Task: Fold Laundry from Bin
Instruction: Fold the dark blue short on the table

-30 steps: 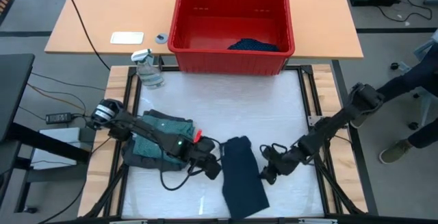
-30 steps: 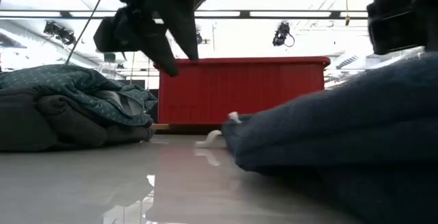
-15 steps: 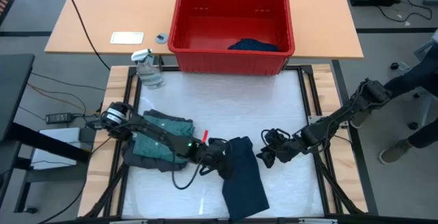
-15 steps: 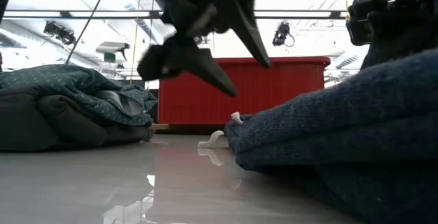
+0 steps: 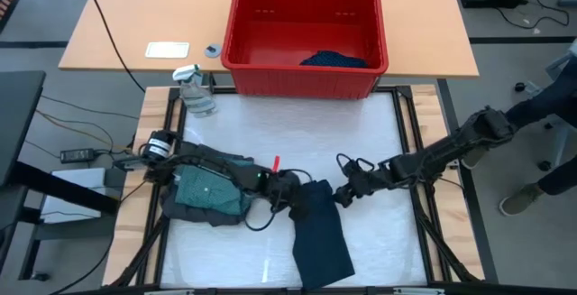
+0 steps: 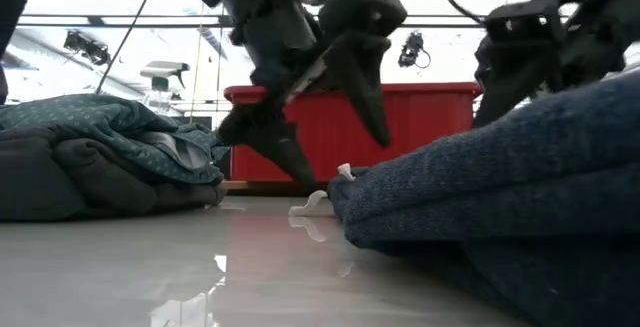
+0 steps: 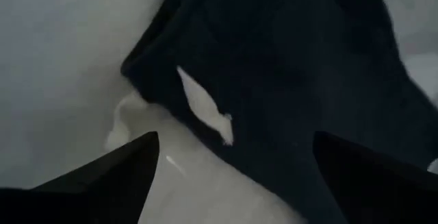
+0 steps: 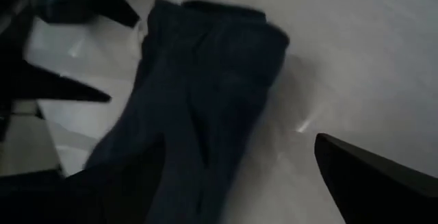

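Fig.: Folded navy garment lies on white tabletop, well in front of red bin. Left claw hovers w/ fingers spread, released, at garment's far-left corner; right claw likewise spread, holding nothing, at far-right corner. Low view: left fingers straddle air above the fabric edge; white tag shows there. Teal dotted shirt on dark grey piece, left of navy garment. Bin holds one dark item, prob. navy.
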`<control>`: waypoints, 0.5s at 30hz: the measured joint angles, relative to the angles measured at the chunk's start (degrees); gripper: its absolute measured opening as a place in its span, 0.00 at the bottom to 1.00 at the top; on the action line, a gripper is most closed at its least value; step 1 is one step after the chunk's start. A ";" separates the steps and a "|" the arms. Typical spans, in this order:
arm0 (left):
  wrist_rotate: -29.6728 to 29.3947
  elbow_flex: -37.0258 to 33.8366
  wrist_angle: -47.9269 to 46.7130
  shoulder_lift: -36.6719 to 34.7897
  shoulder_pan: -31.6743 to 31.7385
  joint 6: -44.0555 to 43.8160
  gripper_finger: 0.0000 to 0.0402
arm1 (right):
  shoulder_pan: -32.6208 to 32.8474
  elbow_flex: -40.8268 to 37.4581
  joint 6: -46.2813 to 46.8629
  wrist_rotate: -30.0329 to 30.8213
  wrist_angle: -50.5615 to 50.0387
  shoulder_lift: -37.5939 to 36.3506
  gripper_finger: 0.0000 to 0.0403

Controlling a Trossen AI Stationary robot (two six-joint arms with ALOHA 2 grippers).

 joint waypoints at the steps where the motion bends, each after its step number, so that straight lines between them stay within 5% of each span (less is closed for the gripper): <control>1: 0.87 -0.02 1.38 0.53 0.67 1.29 0.97 | -1.04 -0.96 0.18 -1.01 1.58 -0.04 0.94; 5: 5.17 0.12 3.30 2.60 2.90 4.06 0.97 | -3.78 -5.68 3.42 -5.90 10.78 1.05 0.95; 15: 13.15 0.24 12.60 6.17 4.85 7.22 0.96 | -4.82 -8.68 3.78 -7.47 24.27 8.02 0.95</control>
